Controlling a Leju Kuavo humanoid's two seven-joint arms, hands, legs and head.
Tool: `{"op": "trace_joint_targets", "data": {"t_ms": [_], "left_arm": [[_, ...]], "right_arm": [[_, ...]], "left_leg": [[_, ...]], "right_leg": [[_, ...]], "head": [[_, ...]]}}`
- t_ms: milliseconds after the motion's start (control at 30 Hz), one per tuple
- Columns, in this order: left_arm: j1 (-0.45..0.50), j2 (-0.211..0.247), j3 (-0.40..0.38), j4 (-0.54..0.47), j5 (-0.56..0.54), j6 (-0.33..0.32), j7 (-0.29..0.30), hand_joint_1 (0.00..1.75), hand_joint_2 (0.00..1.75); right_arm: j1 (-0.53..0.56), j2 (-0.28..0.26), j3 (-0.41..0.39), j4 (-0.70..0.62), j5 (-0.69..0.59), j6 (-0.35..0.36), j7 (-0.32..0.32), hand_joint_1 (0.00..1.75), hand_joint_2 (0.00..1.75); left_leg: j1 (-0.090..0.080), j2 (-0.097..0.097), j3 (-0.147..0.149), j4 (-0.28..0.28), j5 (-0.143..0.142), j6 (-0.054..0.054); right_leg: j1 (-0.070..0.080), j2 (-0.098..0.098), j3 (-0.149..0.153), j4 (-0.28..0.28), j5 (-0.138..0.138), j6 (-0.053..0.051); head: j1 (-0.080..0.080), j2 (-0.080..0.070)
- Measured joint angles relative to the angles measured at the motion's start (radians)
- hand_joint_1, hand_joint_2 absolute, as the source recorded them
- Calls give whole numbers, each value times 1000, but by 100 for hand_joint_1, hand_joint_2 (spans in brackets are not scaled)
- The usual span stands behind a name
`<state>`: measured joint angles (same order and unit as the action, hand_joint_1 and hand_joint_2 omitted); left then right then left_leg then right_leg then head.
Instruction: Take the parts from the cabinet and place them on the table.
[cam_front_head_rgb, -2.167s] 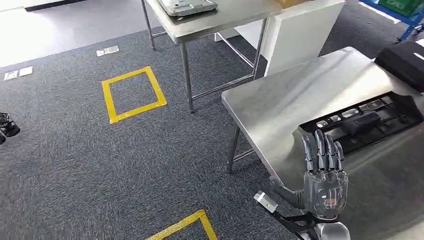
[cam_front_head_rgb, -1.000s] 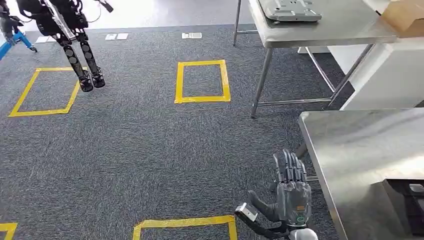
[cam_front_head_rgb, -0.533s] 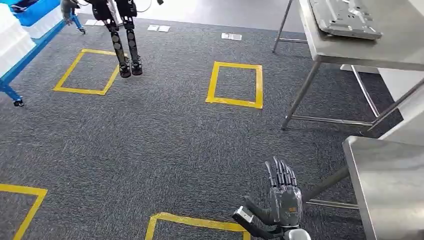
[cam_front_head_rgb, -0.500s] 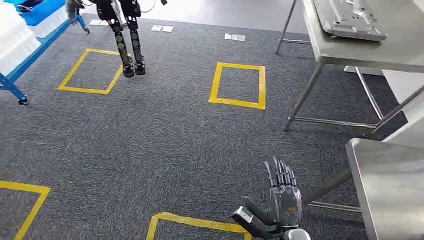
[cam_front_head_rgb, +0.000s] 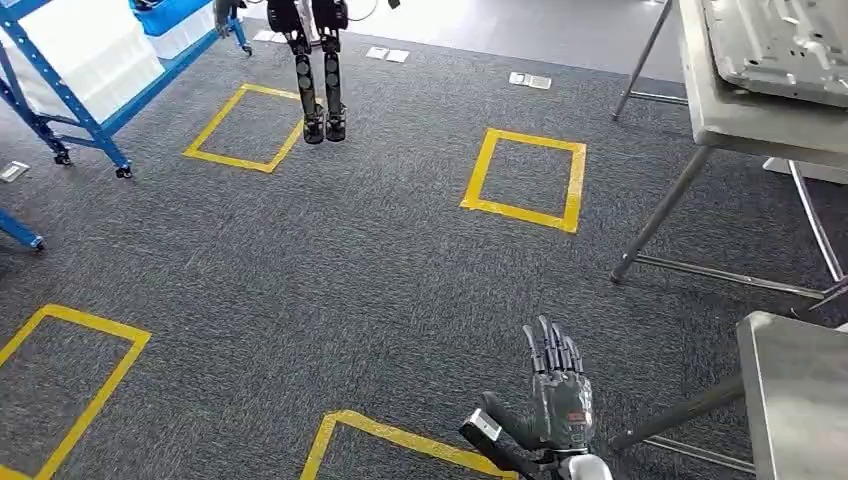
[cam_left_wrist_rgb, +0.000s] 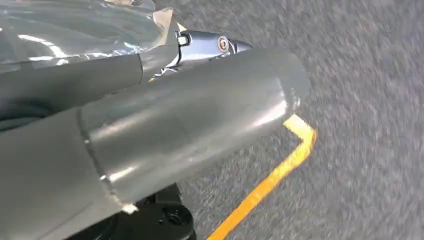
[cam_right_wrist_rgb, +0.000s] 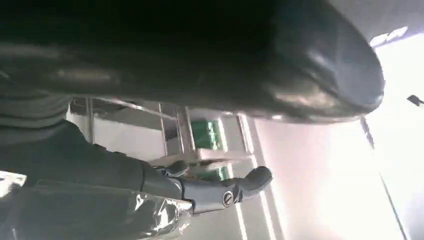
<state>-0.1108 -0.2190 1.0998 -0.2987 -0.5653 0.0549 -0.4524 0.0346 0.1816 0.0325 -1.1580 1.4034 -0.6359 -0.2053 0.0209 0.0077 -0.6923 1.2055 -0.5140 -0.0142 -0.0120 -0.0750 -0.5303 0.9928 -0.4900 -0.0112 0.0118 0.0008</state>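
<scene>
1. Far left: a blue rack (cam_front_head_rgb: 28, 75) on castors holds white bins (cam_front_head_rgb: 90, 50), with a blue bin (cam_front_head_rgb: 175, 12) on it further back. What the bins hold cannot be made out. The rack is well apart from the right hand, across the grey carpet (cam_front_head_rgb: 330, 270).

2. Floor markings: there is a yellow tape square (cam_front_head_rgb: 97, 323) at near left and another (cam_front_head_rgb: 214, 120) at far left. A third (cam_front_head_rgb: 477, 168) lies far and centre, and a fourth (cam_front_head_rgb: 400, 436) lies near, just left of the right hand.

3. Far, left of centre: the dark legs of another robot (cam_front_head_rgb: 320, 80) stand at the far-left square's right edge.

4. Left hand (cam_left_wrist_rgb: 190, 115): the left wrist view shows it close up and blurred, above carpet and a yellow tape corner. Whether it is wide or closed cannot be told.

5. Right hand (cam_front_head_rgb: 555, 410): it is near, right of centre, above the carpet, with its back to the camera. The fingers are straight and fanned and the thumb is out to the left. It holds nothing.

6. Far right: a steel table (cam_front_head_rgb: 735, 115) carries a flat grey metal part (cam_front_head_rgb: 780, 45), well apart from the right hand.

7. Near right: the corner of a second steel table (cam_front_head_rgb: 800, 390) is near the right hand, on its right, without touching it.
</scene>
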Motion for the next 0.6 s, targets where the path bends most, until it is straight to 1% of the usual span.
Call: {"op": "trace_joint_targets", "data": {"t_ms": [33,67,100,133,167,200,233,267,300,333,367,400,433,467,500,533,567,600], "left_arm": [[1,0,0,0,0,1,0,0,0],[1,0,0,0,-2,5,0,0,0],[-2,-5,-3,3,-10,7,0,0,0],[-1,-4,-5,4,-19,10,1,0,0],[-1,-4,-6,5,-24,11,4,0,0],[0,-4,-7,6,-31,12,6,0,0],[0,-4,-8,7,-31,15,10,0,0],[2,-5,-10,8,-31,17,11,0,0],[1,-5,-10,8,-32,18,11,0,0],[-2,-4,-11,8,-32,19,12,0,0],[-2,-5,-11,9,-32,19,12,0,0],[-1,-5,-12,10,-33,18,12,0,0],[0,-5,-13,11,-33,18,12,0,0],[2,-5,-12,13,-33,18,12,0,0],[3,-5,-13,14,-33,18,12,0,0],[3,-5,-13,14,-33,18,12,0,0],[3,-5,-14,15,-33,18,12,0,0],[3,-5,-14,15,-33,18,12,0,0]], "right_arm": [[-9,-1,-6,33,6,0,11,0,0],[-18,-2,-21,67,15,0,21,0,0],[-26,-3,-45,104,25,0,34,0,0],[-41,-5,-82,155,37,0,46,0,0],[-56,-5,-118,200,43,0,49,0,0],[-67,-5,-154,238,43,0,48,0,0],[-73,-7,-183,262,42,0,46,0,0],[-80,-11,-205,282,43,0,44,0,0],[-88,-11,-225,309,43,0,42,0,0],[-90,-14,-243,335,43,0,42,0,0],[-89,-17,-257,352,44,0,42,0,0],[-89,-19,-270,366,44,0,42,0,0],[-90,-19,-279,379,44,0,42,0,0],[-91,-19,-284,390,44,0,42,0,0],[-93,-19,-290,398,44,0,42,0,0],[-96,-20,-296,404,44,0,42,0,0],[-99,-22,-302,410,44,0,42,0,0],[-103,-23,-306,417,44,0,42,0,0]], "left_leg": [[2,23,53,-92,36,-1],[2,84,101,-171,49,-1],[-4,92,104,-180,46,7],[-5,69,102,-182,47,16],[-9,59,100,-181,47,22],[-16,45,96,-182,49,29],[-16,29,103,-190,56,40],[-10,18,105,-195,61,47],[-7,9,103,-196,64,56],[-7,-4,99,-196,66,59],[-7,-21,96,-196,67,60],[-8,-38,94,-195,68,61],[-8,-53,94,-195,68,61],[-8,-68,94,-195,69,61],[-8,-84,96,-195,70,59],[-8,-100,97,-194,71,57],[-8,-112,97,-194,72,55],[-12,-120,97,-191,72,48]], "right_leg": [[-1,-11,2,0,-2,3],[4,-21,6,3,-5,9],[16,-30,-2,4,-12,17],[16,-40,3,3,-13,23],[18,-52,11,2,-13,25],[19,-67,16,0,-13,33],[22,-81,18,1,-18,42],[8,-40,11,20,-31,45],[5,20,-12,70,-61,42],[1,53,-54,157,-101,39],[-1,64,-96,242,-134,39],[-1,68,-132,313,-155,42],[1,71,-145,335,-154,48],[0,72,-135,307,-135,56],[0,76,-97,227,-96,65],[-2,90,-47,124,-53,73],[-9,129,-5,34,-20,75],[-9,155,-1,13,-19,63]], "head": [[0,0],[-1,0],[-2,0],[8,0],[6,0],[8,0],[5,0],[7,0],[11,0],[13,0],[13,0],[11,0],[13,0],[11,0],[12,0],[12,0],[12,0],[12,0]]}}
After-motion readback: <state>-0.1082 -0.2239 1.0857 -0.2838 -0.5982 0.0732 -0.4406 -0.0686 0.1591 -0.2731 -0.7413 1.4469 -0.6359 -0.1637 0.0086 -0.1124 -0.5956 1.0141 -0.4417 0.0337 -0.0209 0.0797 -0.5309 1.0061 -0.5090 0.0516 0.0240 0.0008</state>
